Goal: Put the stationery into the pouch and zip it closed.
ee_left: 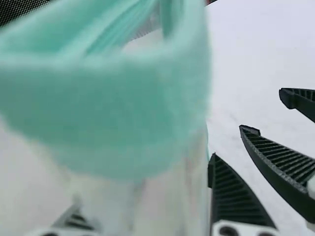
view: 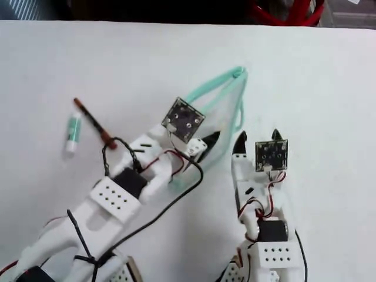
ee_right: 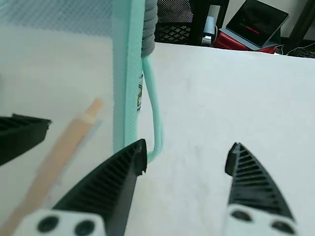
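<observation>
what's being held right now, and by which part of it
The left end effector looks clamped on the pouch by its side wall, under the mint rim. The right end effector is open and holds nothing.

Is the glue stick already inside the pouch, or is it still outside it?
Outside. The glue stick lies on the table, apart from the pouch and beside the pen.

A lab-like workroom: white table [view: 329, 70], dark screen [ee_right: 258, 19], cables [ee_right: 300, 48].

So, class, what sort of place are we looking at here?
Probably a robotics lab or workshop: the left arm and right arm sit at a white table, with a screen and black crate behind.
</observation>
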Controlling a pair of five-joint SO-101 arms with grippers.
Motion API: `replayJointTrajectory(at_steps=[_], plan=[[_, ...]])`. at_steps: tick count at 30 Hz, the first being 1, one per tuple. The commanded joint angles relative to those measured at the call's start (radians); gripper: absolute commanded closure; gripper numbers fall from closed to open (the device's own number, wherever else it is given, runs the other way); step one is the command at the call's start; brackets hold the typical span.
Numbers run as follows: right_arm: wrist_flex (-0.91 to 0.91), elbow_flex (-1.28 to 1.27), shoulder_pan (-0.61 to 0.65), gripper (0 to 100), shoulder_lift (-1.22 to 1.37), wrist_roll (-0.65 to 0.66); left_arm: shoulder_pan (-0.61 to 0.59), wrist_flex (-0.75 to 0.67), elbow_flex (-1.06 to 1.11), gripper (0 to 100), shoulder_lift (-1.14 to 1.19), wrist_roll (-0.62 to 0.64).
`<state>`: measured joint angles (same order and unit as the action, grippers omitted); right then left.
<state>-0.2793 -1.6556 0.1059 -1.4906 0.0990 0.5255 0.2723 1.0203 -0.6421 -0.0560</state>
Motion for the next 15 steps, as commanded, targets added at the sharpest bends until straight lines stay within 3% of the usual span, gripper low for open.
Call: replayJointTrajectory(at_steps=[1,11,15], plan=[[0.018,0.009,0.007,74.4,-0.012,0.008,0.013,-0.006,-0.009,79,-0.015,-0.003],[0.012,0.021,-0.031,74.4,-0.013,0.008,0.012,-0.002,-0.003,79,-0.015,-0.003],[-0.097,0.181,-0.116,74.4,-0.004,0.0,0.012,0.003,-0.003,79,-0.015,-0.003]])
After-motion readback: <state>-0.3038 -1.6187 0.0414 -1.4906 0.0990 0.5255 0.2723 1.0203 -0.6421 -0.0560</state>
